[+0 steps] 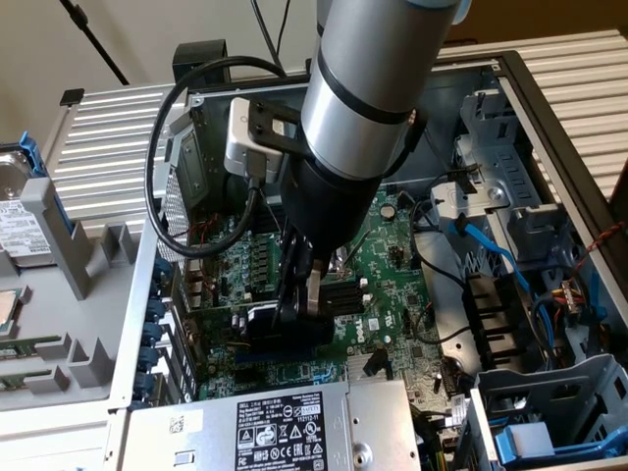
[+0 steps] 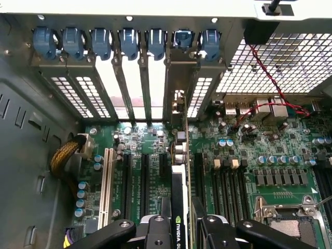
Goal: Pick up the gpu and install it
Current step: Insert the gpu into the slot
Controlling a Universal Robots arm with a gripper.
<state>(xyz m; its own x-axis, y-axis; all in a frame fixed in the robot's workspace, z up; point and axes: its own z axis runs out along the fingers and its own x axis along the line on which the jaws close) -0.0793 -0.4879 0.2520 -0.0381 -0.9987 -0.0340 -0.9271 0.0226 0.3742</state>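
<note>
The gpu (image 2: 179,199) stands on edge inside the open computer case, seen edge-on in the wrist view with its black shroud and a green logo. Its silver end bracket (image 2: 179,83) reaches up to a rear slot opening. My gripper (image 2: 181,225) is shut on the card, one black finger (image 2: 155,231) on each side. In the exterior view the gripper (image 1: 302,302) hangs low over the green motherboard (image 1: 392,255), with the gpu (image 1: 257,324) at the expansion slots. Whether the card sits fully in a slot I cannot tell.
A row of blue slot latches (image 2: 129,41) lines the rear wall. The CPU socket (image 2: 285,220) lies beside the card. A power supply (image 1: 265,427) sits at the front, a drive cage (image 1: 549,412) and blue cables (image 1: 500,255) on the exterior view's right.
</note>
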